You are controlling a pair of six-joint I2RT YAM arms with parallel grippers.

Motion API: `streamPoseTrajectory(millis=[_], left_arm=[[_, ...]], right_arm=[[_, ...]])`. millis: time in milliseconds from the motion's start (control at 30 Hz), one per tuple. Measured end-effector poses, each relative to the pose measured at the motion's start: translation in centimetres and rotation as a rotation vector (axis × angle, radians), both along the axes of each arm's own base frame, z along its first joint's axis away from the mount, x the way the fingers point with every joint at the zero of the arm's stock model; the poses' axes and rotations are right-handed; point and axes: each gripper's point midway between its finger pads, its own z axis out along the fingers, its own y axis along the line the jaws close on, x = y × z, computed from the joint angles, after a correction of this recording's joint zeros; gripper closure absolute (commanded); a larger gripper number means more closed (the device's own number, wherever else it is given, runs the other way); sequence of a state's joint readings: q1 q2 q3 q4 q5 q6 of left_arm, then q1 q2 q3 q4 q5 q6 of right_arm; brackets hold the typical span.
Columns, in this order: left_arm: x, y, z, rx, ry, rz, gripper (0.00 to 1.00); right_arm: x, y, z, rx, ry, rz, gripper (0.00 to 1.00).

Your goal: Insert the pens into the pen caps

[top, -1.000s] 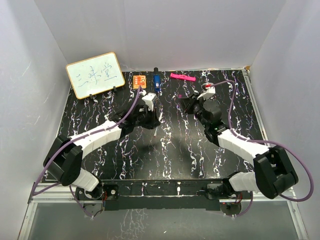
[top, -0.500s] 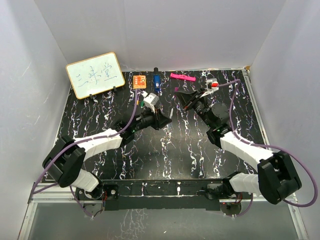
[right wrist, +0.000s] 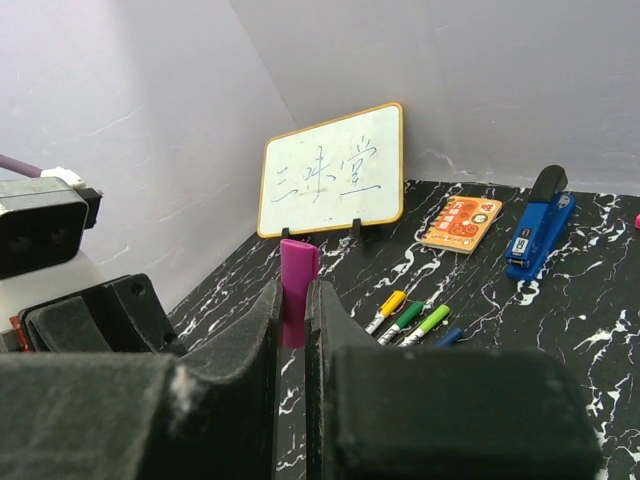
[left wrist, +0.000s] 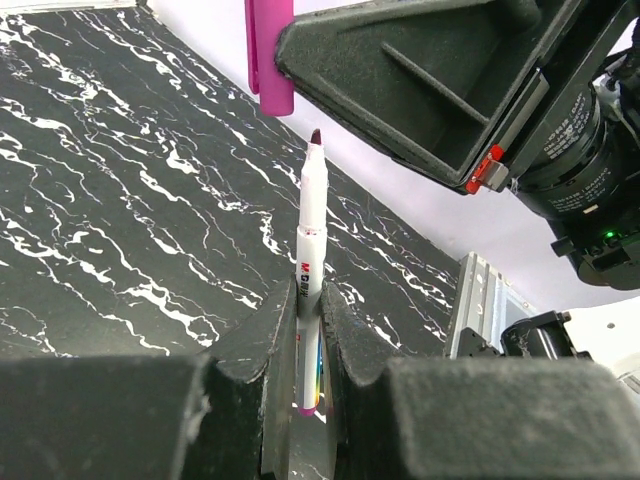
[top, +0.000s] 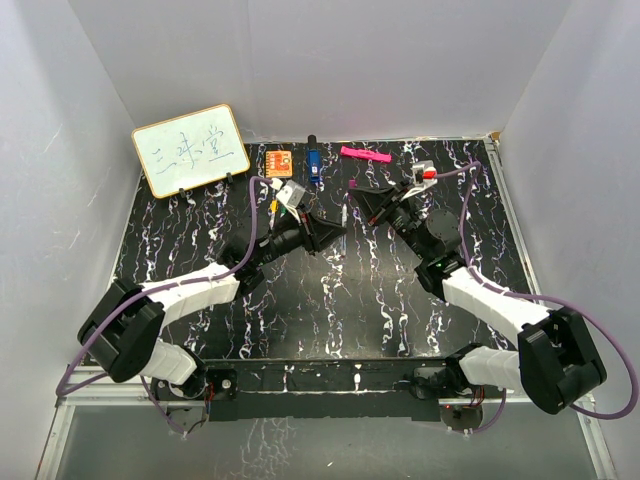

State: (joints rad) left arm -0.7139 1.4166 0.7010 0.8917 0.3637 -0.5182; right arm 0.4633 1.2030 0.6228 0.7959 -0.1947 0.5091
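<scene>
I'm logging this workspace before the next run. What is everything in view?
Framed whiteboard with handwriting: one, white, table's far left.
Square orange booklet: one, right of the whiteboard.
Blue stapler: one, beside the booklet.
Thick pink marker: one, far edge, right of the stapler.
White-barrelled pens lying flat: four; yellow, two green, blue ends; near the booklet.
Uncapped white-barrelled pen: one, dark tip, in left hand.
Magenta plastic cap: one, in right hand.
Black marbled table: one, underneath.
Hands: two, black, both shut.

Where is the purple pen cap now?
In the right wrist view the purple pen cap is clamped in the right end effector; the left wrist view shows it just above the tip of the pen.
</scene>
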Motion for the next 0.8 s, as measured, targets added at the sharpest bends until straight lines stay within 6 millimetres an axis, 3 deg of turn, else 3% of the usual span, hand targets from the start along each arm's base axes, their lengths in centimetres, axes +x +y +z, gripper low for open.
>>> streamPoseTrajectory(millis=[433, 800], left_arm=[[-0.4, -0.5, -0.6, -0.007, 0.031, -0.036, 1.0], [-0.4, -0.5, -0.5, -0.009, 0.034, -0.037, 1.0]], right_arm=[[-0.6, 0.2, 1.0, 0.011, -0.034, 0.024, 1.0], [-1.2, 0.7, 0.6, 0.01, -0.024, 0.069, 1.0]])
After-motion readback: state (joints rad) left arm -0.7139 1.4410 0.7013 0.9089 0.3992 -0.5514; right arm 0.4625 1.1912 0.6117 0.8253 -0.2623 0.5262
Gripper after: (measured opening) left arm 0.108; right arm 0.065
